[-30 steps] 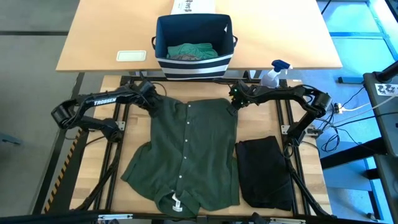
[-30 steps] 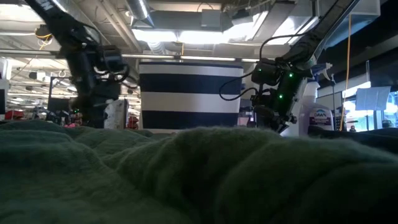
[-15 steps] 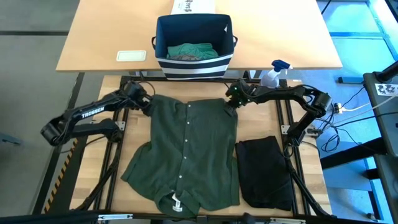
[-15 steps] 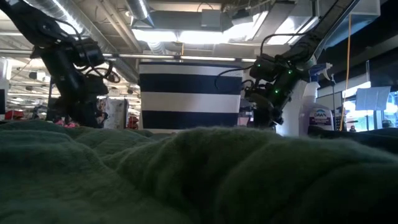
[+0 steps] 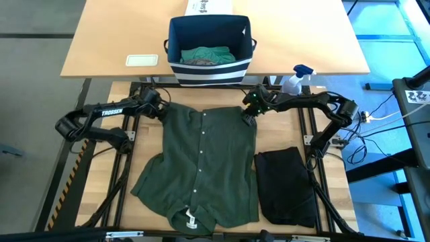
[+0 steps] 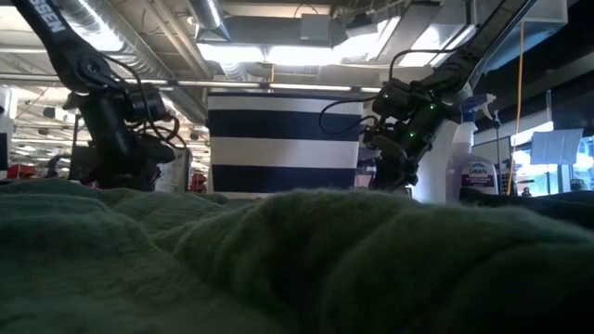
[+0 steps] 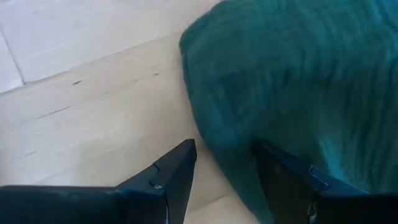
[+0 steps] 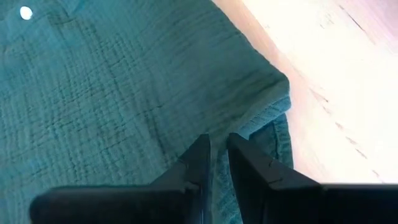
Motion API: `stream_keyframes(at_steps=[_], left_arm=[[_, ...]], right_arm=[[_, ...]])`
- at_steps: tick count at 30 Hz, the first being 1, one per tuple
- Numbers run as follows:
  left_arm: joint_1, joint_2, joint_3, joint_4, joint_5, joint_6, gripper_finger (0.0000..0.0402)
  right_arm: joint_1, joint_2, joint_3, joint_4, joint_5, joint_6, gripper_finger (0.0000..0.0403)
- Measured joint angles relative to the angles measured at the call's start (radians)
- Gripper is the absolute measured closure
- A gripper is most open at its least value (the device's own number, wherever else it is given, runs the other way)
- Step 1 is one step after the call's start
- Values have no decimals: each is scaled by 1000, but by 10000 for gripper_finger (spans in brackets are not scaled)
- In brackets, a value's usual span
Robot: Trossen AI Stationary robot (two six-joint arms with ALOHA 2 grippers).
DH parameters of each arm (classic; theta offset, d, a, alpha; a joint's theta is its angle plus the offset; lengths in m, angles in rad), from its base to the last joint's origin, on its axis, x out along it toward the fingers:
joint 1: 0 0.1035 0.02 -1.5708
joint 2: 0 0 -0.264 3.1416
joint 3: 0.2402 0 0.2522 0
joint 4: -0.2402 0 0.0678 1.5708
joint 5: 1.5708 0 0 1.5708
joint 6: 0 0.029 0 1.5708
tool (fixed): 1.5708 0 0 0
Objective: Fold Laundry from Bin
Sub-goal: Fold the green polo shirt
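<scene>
A dark green shirt [image 5: 201, 168] lies spread on the table [image 5: 329, 202] beside folded black laundry [image 5: 285, 185]. At its far corners, the left gripper [image 5: 161, 111] stands parted over the cloth; the right gripper [image 5: 250, 114] pinches the hem (fingers nearly together). Beyond, the bin [image 5: 209, 50] holds teal laundry [image 5: 205, 54].

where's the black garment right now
In the high view the black garment lies folded on the table's right side, just right of the spread dark green shirt and nearer the front edge than the right arm's fingers.
</scene>
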Motion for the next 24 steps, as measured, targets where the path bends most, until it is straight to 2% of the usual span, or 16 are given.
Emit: stream_keyframes(at_steps=[4, 7, 9, 14, 18, 24], left_arm=[[16, 23, 3, 13, 15, -3, 234], [18, 22, 2, 12, 18, 1, 250], [19, 23, 1, 8, 24, 23, 277], [17, 26, 0, 11, 56, 57, 384], [12, 27, 3, 10, 110, 87, 397], [-24, 12, 3, 2, 99, 100, 399]], right_arm=[[0, 0, 0, 4, -12, -5, 343], [0, 0, 0, 16, -16, -13, 343], [0, 0, 0, 26, -17, -24, 343], [0, 0, 0, 61, -25, -29, 343], [0, 1, 1, 69, -25, -29, 343], [0, 1, 1, 67, -25, -29, 343]])
